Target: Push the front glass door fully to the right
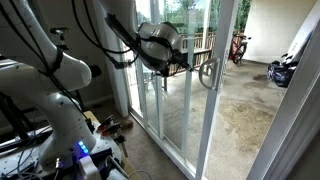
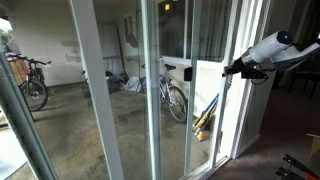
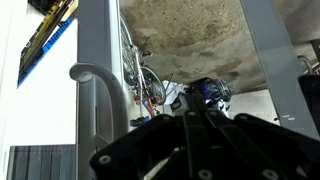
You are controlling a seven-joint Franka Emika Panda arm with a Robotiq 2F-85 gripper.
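Note:
The front glass door [image 1: 226, 90] is a tall white-framed glass panel with a curved white loop handle [image 1: 207, 73] on its upright edge. My gripper [image 1: 190, 66] reaches out from the arm and its tips are right beside the handle, on the glass side. In the wrist view the loop handle [image 3: 93, 76] and door frame [image 3: 100, 40] stand just left of my dark fingers [image 3: 190, 112], which look pressed together and hold nothing. In an exterior view my gripper [image 2: 231, 70] points at the door's upright edge; the handle does not show clearly there.
Other white-framed glass panels [image 2: 95, 90] stand alongside. Outside on the concrete are bicycles [image 1: 238, 45] [image 2: 175, 100] and a dark helmet-like object [image 1: 283, 70]. The robot base [image 1: 80, 150] and loose cables [image 1: 105, 125] sit on a table inside.

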